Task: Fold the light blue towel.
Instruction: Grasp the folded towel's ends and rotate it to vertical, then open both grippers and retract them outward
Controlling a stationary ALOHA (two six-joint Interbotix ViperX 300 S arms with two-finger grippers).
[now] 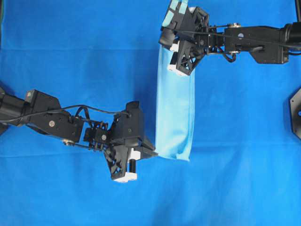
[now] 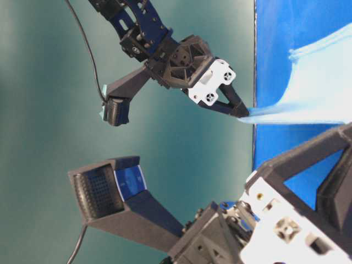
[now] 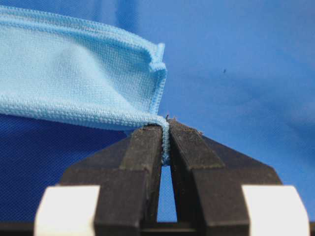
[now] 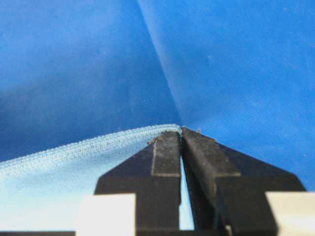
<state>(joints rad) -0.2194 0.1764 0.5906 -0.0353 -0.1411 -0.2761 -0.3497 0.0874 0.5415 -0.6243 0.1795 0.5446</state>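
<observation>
The light blue towel (image 1: 175,106) lies as a narrow folded strip, running top to bottom just right of centre in the overhead view, on the royal-blue sheet (image 1: 84,52) that covers the table.

Left pincer (image 1: 149,153): located at the lower centre of the overhead view, at the strip's lower left corner. In the left wrist view, its two black fingers (image 3: 142,147) are pressed nearly together on the stitched corner hem of the towel, with only the cloth's thickness between the tips. The doubled layers of the towel fan out toward the upper left of that frame.

Right pincer (image 1: 162,46): located at the upper centre of the overhead view, at the strip's upper end. In the right wrist view, its fingers (image 4: 167,147) are pinched on the towel's stitched edge, the cloth spreading to the lower left.

In the table-level view, one pincer (image 2: 242,111) holds a towel corner raised off the sheet at centre right.
</observation>
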